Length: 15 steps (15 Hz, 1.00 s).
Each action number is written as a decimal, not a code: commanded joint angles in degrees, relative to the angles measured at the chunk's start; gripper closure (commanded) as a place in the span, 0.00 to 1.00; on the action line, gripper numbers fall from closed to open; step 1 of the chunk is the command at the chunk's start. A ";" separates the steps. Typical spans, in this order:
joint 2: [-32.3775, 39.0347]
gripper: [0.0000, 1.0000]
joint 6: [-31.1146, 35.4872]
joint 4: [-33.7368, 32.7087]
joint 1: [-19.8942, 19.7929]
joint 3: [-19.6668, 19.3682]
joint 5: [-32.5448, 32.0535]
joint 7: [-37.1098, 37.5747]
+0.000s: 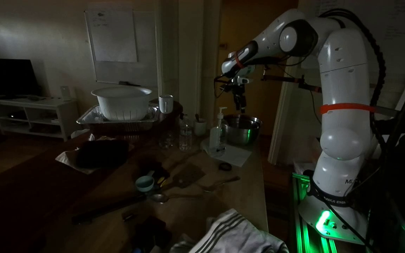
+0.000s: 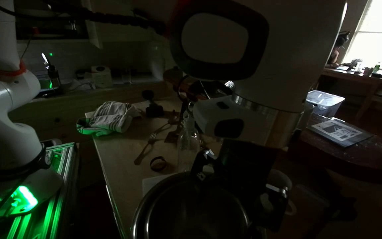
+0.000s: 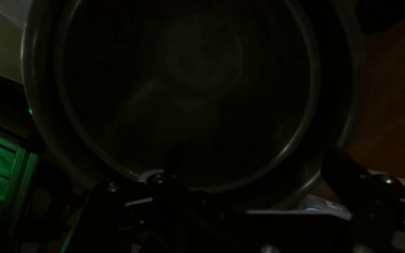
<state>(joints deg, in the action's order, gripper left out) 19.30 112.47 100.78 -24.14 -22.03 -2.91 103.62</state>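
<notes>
Currently, your table (image 1: 250,193) carries the large bowl (image 1: 243,136) near its edge, a smaller bowl (image 3: 188,95) nested inside it. Your hand (image 3: 252,158) hangs above both, spread wide and gripping nothing. A pump bottle (image 1: 218,138) stands just beside the bowls; near it lie a fork (image 2: 150,142) and a ring (image 1: 225,169).

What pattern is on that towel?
The towel is pale with dark stripes, seen best in an exterior view.

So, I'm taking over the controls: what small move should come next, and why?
I'd probably ease the open pincer slightly lower: it hangs above the nested metal bowls, and in the wrist view its fingers stand apart with the inner rim showing between them.
</notes>
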 commanded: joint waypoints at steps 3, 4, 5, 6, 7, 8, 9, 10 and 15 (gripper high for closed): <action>1.03 0.00 15.57 3.48 0.37 -0.79 1.85 -0.70; 1.20 0.00 17.14 4.15 0.42 -0.75 2.18 -0.74; 1.36 0.00 18.23 4.83 0.65 -0.66 2.60 -0.33; 1.46 0.00 19.23 5.58 0.95 -0.77 2.69 0.24; 1.48 0.00 20.25 6.32 1.21 -0.81 2.86 0.49; 1.44 0.00 21.04 7.04 1.43 -0.85 3.09 0.63; 1.35 0.00 21.75 7.70 1.77 -0.96 3.19 1.09; 1.11 0.00 22.40 8.45 2.13 -1.07 3.21 1.63; 0.58 0.00 25.06 11.84 3.07 -1.35 3.19 3.19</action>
<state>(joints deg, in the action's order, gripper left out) 20.85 134.74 109.44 -22.36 -22.33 -1.08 105.54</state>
